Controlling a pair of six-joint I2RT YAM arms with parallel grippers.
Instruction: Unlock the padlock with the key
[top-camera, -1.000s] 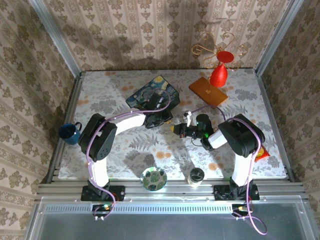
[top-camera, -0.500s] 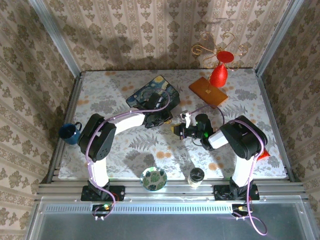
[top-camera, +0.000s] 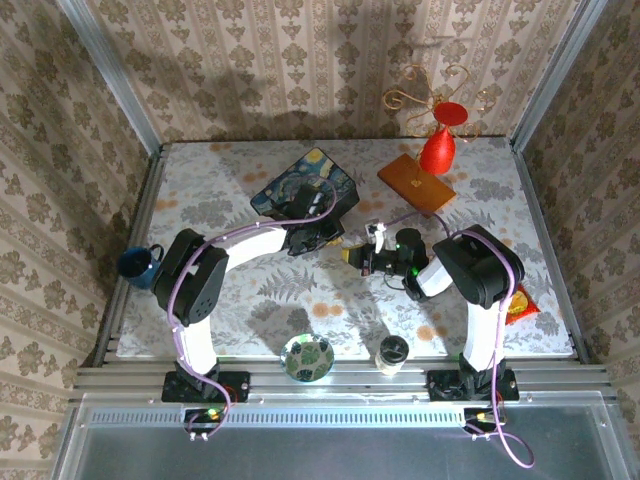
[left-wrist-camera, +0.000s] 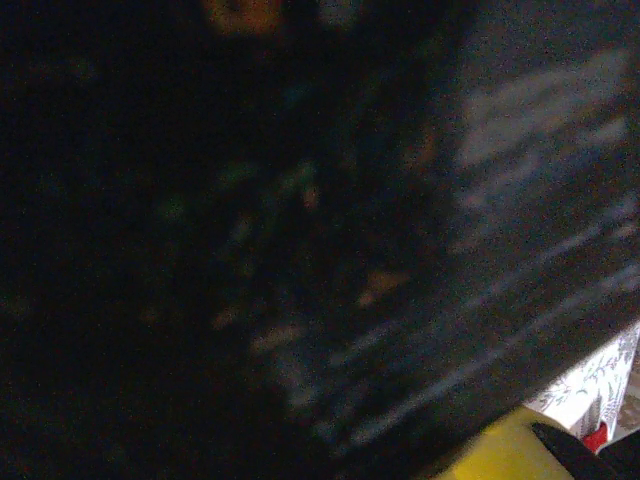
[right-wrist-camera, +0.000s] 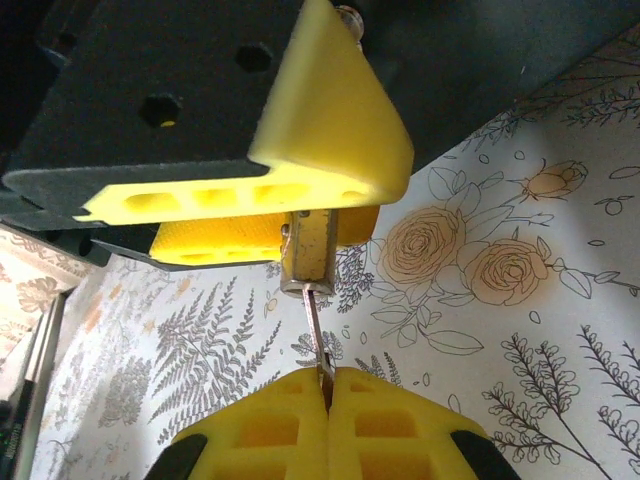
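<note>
Gripped the padlock (right-wrist-camera: 312, 248) between the left fingers (right-wrist-camera: 330, 130), keyhole end turned toward the right arm; held it over the middle of the counter (right-wrist-camera: 520, 300), just in front of the starry-painted box (top-camera: 305, 185). Pinched the key (right-wrist-camera: 316, 335) by its head in the right fingers (right-wrist-camera: 400, 425), clenched with no gap between them; set its blade tip against or into the padlock's underside (depth of entry impossible to tell from the wrist view).

Judged the step in hand as insertion, done or nearly so; could not read locked or unlocked, with the shackle hidden behind the yellow pad. Called next for seating the blade fully along its own line, then rolling the right wrist about that line while keeping the left grip firm. Risked bending the slim blade, or twisting the padlock loose in the pads, if turned off-axis.

Compared with the overhead view a second before: kept both arms meeting at almost the same spot; shifted the joined tips only slightly toward the box; swung the right elbow out a little and back again; left both grips as they were, padlock and key not let go.
</note>
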